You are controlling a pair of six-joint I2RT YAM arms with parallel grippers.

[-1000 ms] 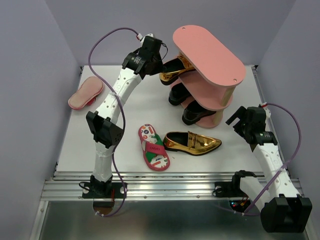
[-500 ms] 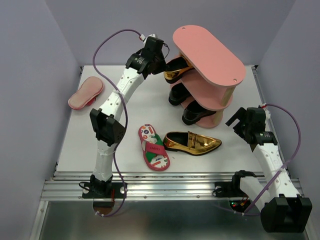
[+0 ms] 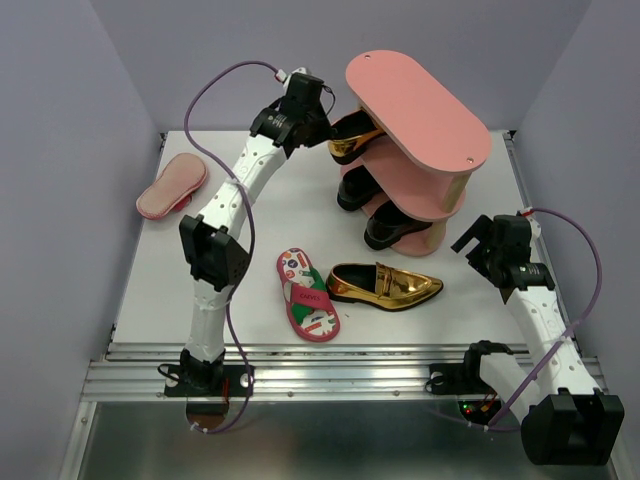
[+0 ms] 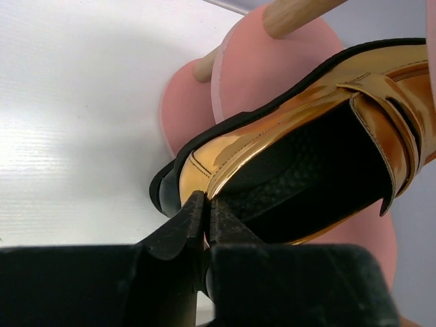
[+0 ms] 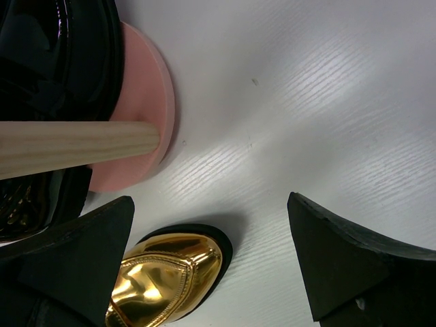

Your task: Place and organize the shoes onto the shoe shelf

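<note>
Pinching the heel rim of gold loafer [image 4: 286, 157], left fingers [image 4: 197, 214] nearly closed; shoe sits under top board of shoe shelf [image 3: 420, 110], 1 o'clock on surface [image 3: 280, 220]. Right fingers [image 3: 478, 238] spread wide, empty, at 3 o'clock of second gold loafer [image 3: 385, 285]. Black loafers [image 3: 390, 228] lower on shelf.

A white table [image 3: 280, 215] with a faint streaked grain fills the middle of the scene. Plain lavender walls [image 3: 60, 100] close it in on the left, right and far sides. A ribbed aluminium rail [image 3: 330, 375] runs along its near edge, and nearer still lies a dull grey panel [image 3: 350, 440].
</note>
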